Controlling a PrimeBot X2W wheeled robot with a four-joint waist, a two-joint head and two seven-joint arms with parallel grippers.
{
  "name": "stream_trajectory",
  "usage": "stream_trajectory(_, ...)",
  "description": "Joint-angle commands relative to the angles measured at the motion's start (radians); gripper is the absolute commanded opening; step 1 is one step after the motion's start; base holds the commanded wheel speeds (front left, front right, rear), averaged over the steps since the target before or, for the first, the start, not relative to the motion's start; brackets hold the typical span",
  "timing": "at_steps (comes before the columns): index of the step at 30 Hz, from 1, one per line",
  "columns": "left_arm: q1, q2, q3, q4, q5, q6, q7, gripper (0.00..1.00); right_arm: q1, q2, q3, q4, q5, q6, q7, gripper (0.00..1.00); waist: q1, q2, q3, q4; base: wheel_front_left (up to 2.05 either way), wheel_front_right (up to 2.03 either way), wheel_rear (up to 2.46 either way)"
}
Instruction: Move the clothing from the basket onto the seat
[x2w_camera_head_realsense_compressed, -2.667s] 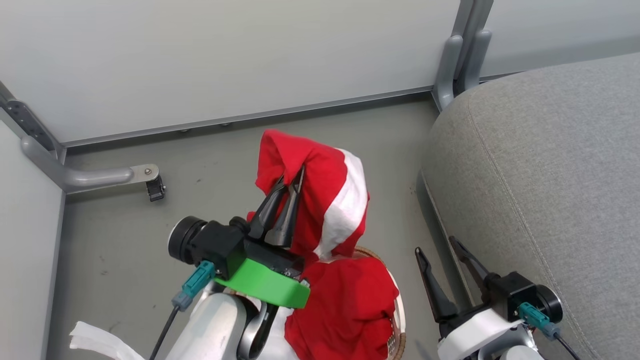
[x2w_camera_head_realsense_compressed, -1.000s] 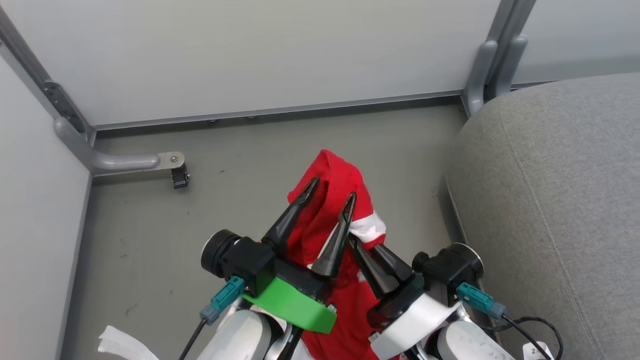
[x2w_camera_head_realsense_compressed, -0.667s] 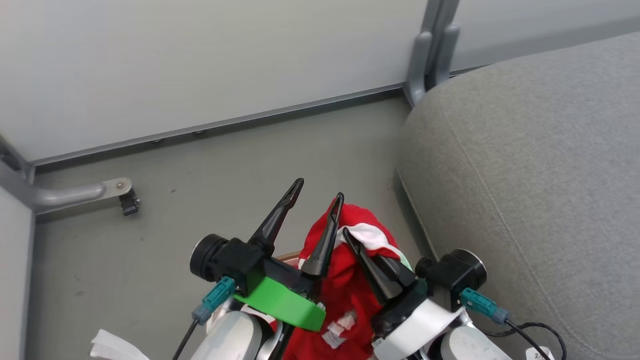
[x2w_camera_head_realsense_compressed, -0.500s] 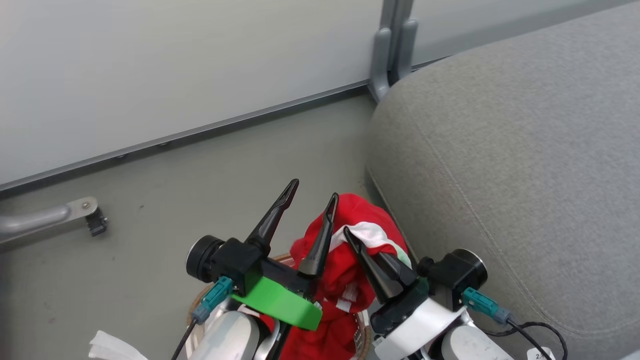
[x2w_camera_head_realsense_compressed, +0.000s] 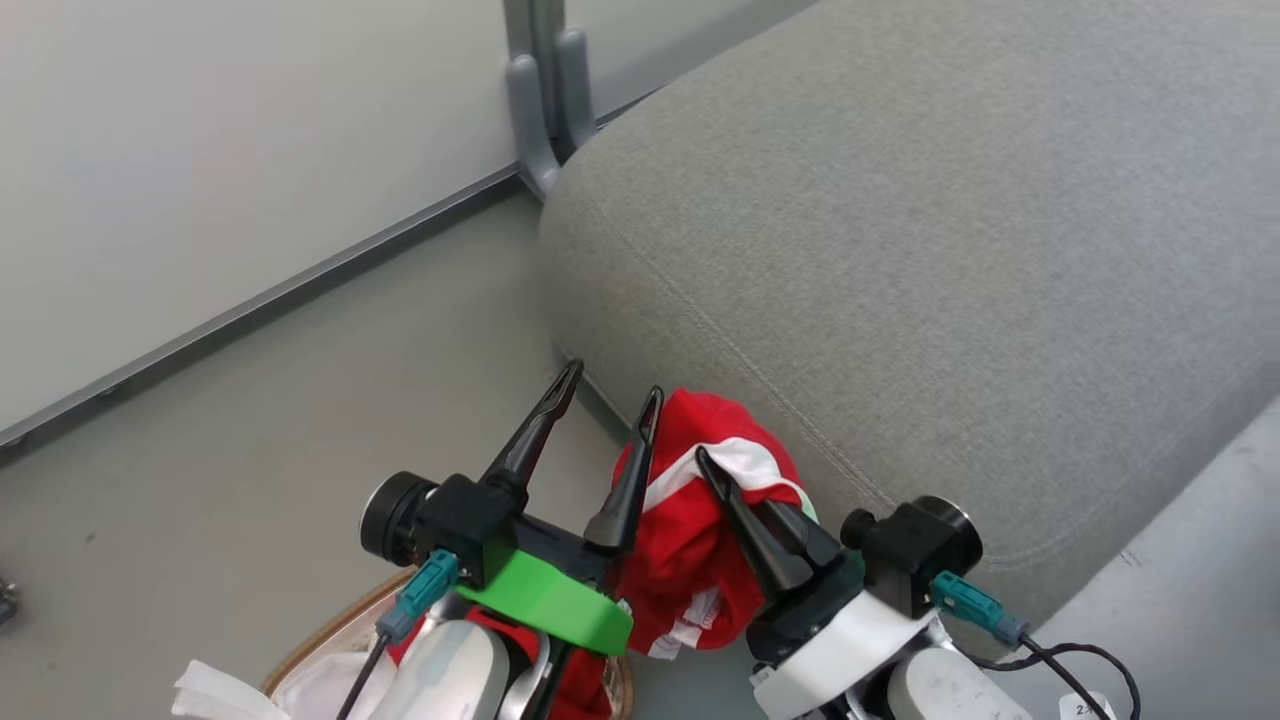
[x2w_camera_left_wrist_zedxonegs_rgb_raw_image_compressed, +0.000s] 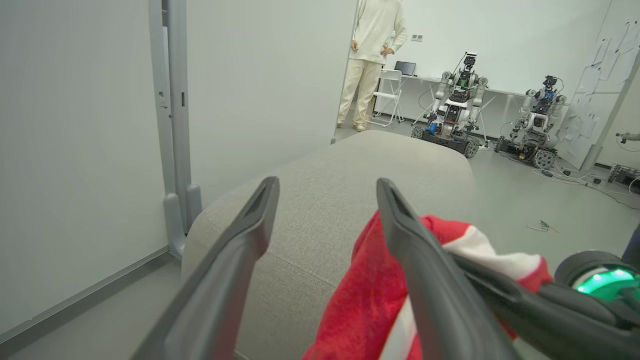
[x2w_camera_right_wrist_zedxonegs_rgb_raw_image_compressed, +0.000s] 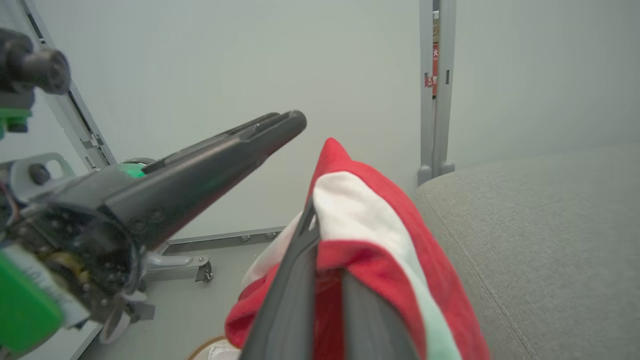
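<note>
Head view: my left gripper (x2w_camera_head_realsense_compressed: 613, 380) stands spread wide with nothing between its fingers. Its inner finger lies against the red-and-white garment (x2w_camera_head_realsense_compressed: 690, 530). My right gripper (x2w_camera_head_realsense_compressed: 705, 458) is pinched closed on the garment's white band and holds it up just beside the front edge of the seat (x2w_camera_head_realsense_compressed: 900, 250). The basket (x2w_camera_head_realsense_compressed: 330, 630) sits low under my left arm.

Left wrist view: the left gripper (x2w_camera_left_wrist_zedxonegs_rgb_raw_image_compressed: 327, 184) is empty and fully parted. The garment (x2w_camera_left_wrist_zedxonegs_rgb_raw_image_compressed: 370, 300) hangs against one finger, with the seat (x2w_camera_left_wrist_zedxonegs_rgb_raw_image_compressed: 325, 165) behind.

Right wrist view: the right gripper (x2w_camera_right_wrist_zedxonegs_rgb_raw_image_compressed: 325, 260) is clamped on the garment (x2w_camera_right_wrist_zedxonegs_rgb_raw_image_compressed: 380, 235), which drapes over its fingers. The seat (x2w_camera_right_wrist_zedxonegs_rgb_raw_image_compressed: 550, 225) lies alongside.
</note>
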Motion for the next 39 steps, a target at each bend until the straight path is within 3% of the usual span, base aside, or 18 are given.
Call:
stream_trajectory(1,0.010,0.004,0.001,0.002,0.004,-0.003,-0.001,1.00,-0.012,-0.004,-0.005,-0.010,-0.014,-0.001,-0.004,0.00,0.0000,-0.0001,0.021,-0.077,0.00,0.00,0.00)
stream_trajectory(9,-0.026,0.004,0.008,0.019,0.024,-0.004,-0.001,1.00,-0.143,-0.069,-0.034,-0.013,-0.050,-0.001,-0.004,0.00,0.0000,-0.0001,0.082,-0.078,0.00,0.00,0.00)
stream_trajectory(24,-0.133,0.005,-0.029,0.052,0.073,-0.004,-0.001,1.00,-0.486,-0.263,-0.227,0.081,-0.081,-0.001,-0.004,0.00,0.0000,-0.0001,0.280,0.042,0.00,0.00,0.00)
stream_trajectory(39,-0.248,0.032,-0.036,0.061,0.112,-0.004,-0.001,1.00,-0.655,-0.361,-0.421,0.250,-0.150,-0.001,-0.004,0.00,0.0000,-0.0001,0.486,0.109,0.00,0.00,0.00)
